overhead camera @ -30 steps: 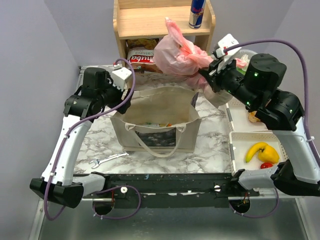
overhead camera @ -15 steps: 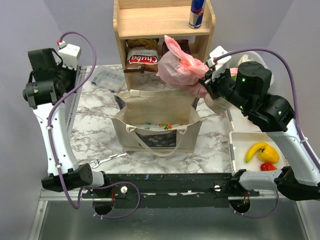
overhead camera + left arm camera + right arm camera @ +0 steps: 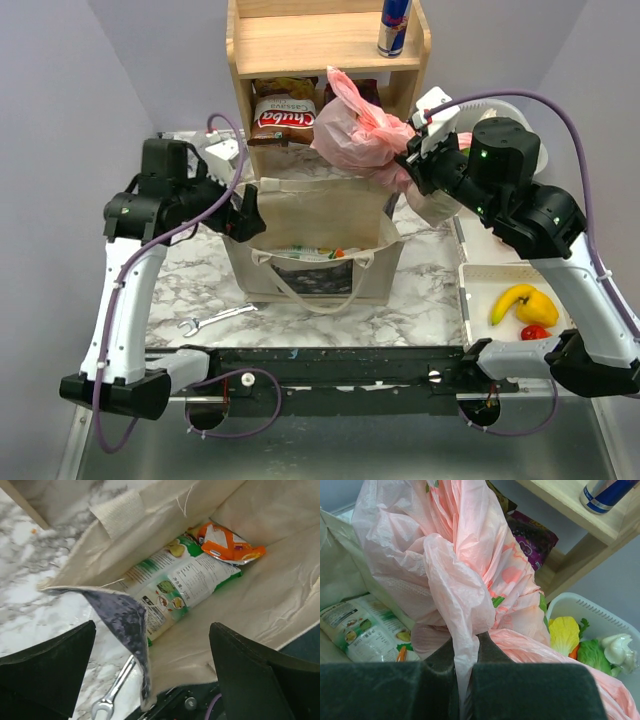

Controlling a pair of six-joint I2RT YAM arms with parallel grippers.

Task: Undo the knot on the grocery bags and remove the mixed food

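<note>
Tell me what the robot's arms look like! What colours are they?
The left arm and the right arm are long white shells joined by chunky black round joints. Each carries a looping purple cable and a small white box near the wrist, and ends in a black two-fingered pincer: the left pincer, the right pincer. A tiny green light glows on the right arm.

A beige canvas tote (image 3: 315,215) with a dark mottled panel is seen on a bench (image 3: 190,290) patterned in white and grey marble. Inside the tote, a green-and-white snack bag (image 3: 170,587) and an orange-and-white packet (image 3: 227,542) are shown. Behind the tote, a translucent pink bag (image 3: 355,135) bears red print. Right of the tote, a yellow banana (image 3: 510,300) is seen in a white tray (image 3: 482,283).
</note>
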